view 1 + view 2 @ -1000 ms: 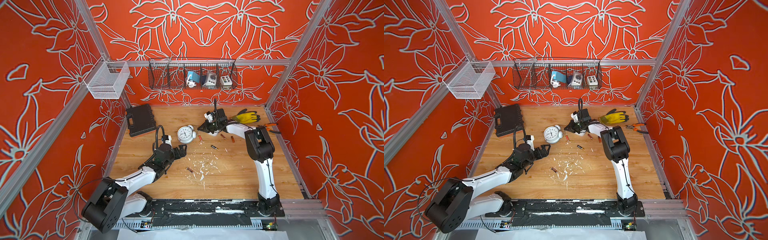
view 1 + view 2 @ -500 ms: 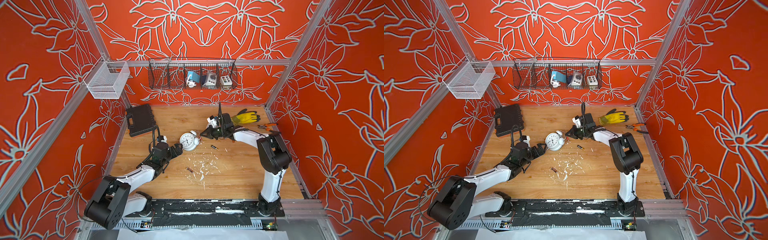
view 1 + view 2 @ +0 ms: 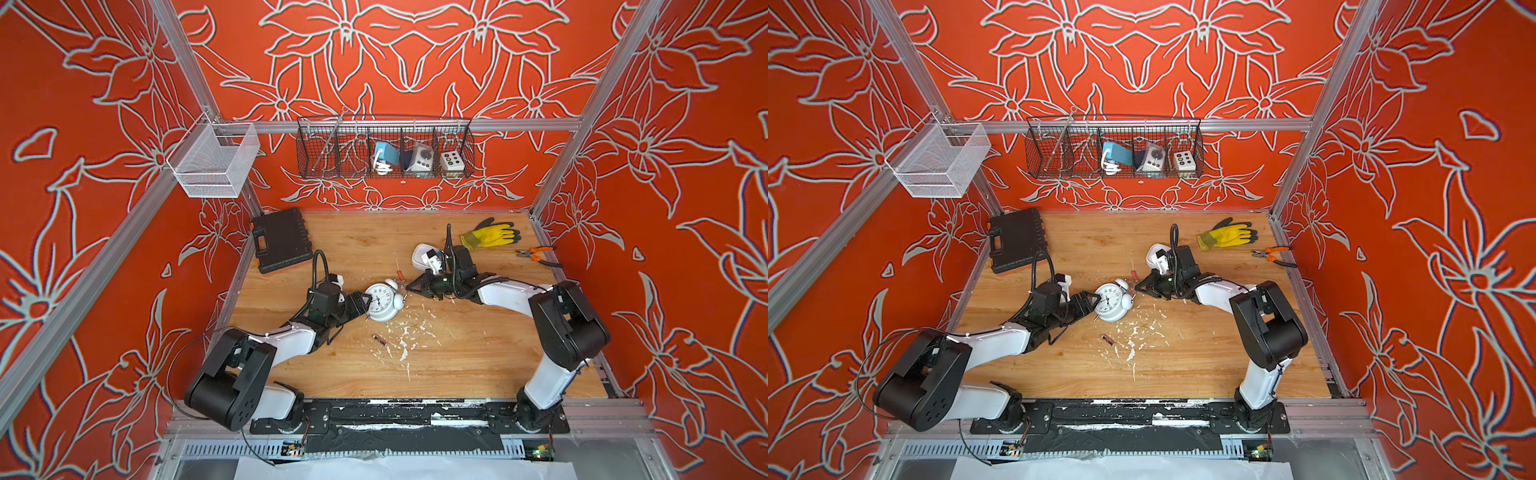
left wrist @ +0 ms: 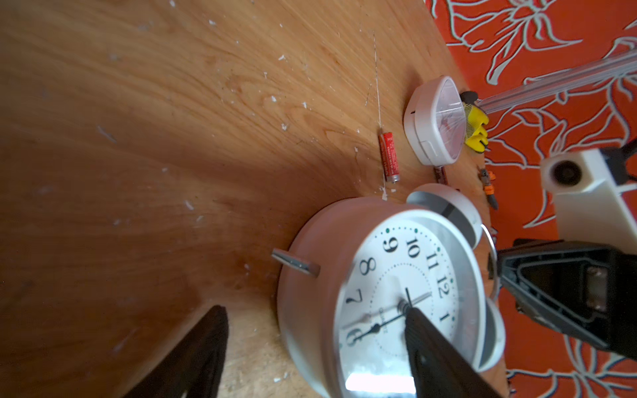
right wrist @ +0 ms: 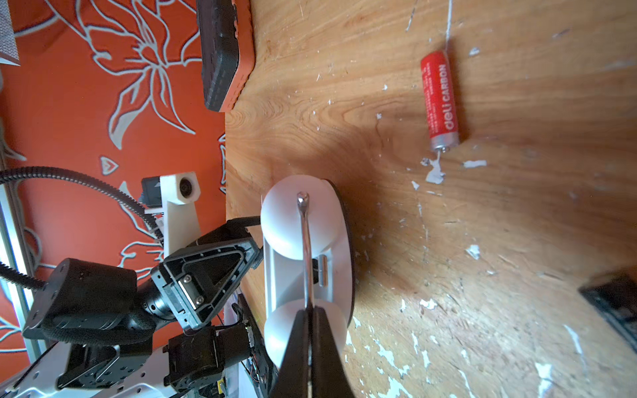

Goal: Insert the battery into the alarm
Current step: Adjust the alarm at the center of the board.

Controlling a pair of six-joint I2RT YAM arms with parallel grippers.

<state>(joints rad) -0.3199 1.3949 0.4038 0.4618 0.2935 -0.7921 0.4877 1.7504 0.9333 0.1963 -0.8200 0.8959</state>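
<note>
"Since the alarm (image 3: 384, 301) matters most, where is it?"

"Mid-table (image 3: 478, 353), dial up and tilted, with both arms at it."

"Who has it?"

"At its three o'clock, the right gripper (image 5: 310, 320) is pinched tight on the alarm's wire handle over the bells. At nine o'clock, the left gripper (image 3: 365, 305) has its jaws apart. One finger (image 4: 434, 348) lies across the dial. The other finger (image 4: 203, 351) stands clear of the alarm's back, with a gap showing."

"So the left has no grip?"

"None that I can see. Whether the finger on the glass presses, I can't tell."

"Batteries?"

"The red battery (image 5: 441, 100) lies on the wood at the alarm's one o'clock, just beside the bells, with nothing touching it. The dark battery (image 3: 379, 340) lies near at six o'clock, among white flecks."

"Further out?"

"A white container (image 3: 424, 255) is at one o'clock, behind the right wrist, and a glove (image 3: 490, 235) lies beyond it. The pliers (image 3: 538, 255) are at two o'clock by the wall. A black case (image 3: 282, 241) is at ten o'clock, well apart."
</note>
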